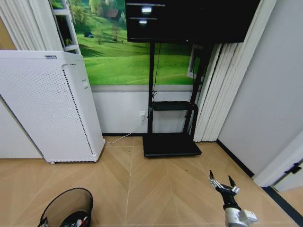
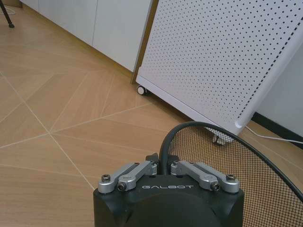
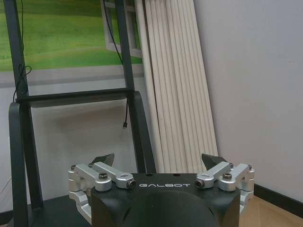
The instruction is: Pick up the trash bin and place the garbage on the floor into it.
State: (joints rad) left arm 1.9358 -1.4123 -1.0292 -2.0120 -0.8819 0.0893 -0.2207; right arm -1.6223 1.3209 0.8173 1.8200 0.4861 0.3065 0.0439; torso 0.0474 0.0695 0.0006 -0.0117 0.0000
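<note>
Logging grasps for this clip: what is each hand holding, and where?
Left hand grips the wire-mesh trash bin by its rim; right hand is open, holding nothing.

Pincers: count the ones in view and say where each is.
2. The left pincer is shut on the rim of the trash bin, low on the robot's left. The right pincer is open and empty above the floor, on its right.
</note>
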